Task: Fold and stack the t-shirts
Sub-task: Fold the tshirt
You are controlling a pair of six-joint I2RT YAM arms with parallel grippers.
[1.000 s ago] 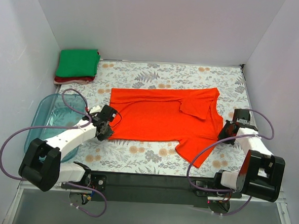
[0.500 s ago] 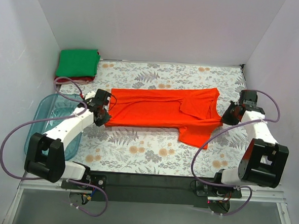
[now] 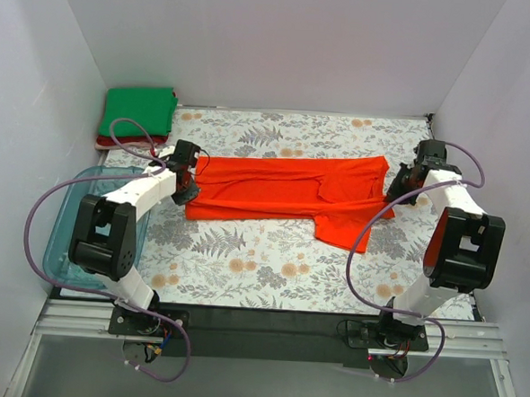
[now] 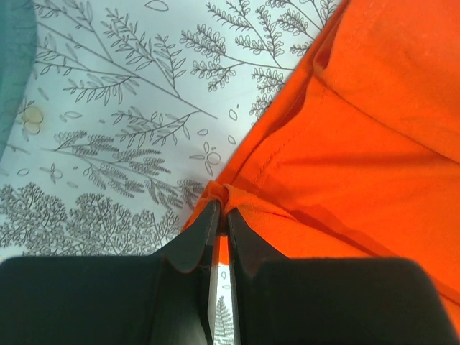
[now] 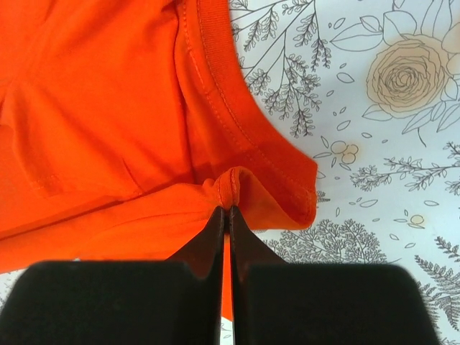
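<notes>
Pinching orange shirt (image 3: 283, 192) at both ends, flat across table (image 3: 243, 260): left gripper (image 4: 221, 214) and right gripper (image 5: 227, 210), jaws nearly together on thin cloth folds. Risk: such small bites slip (uneven pull), spoiling the fold.

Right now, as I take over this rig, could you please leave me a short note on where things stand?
Left hand: shut on the hem end of the orange-red t-shirt.
Right hand: shut on the same shirt, beside its collar.
The shirt lies stretched between them as a long band on the table, with one sleeve poking out toward the near side.
The green t-shirt sits folded on the dark red t-shirt in the far left corner.
Done: three shirts folded and stacked.
Left: fold the orange-red one to a square and add it to the stack.
</notes>
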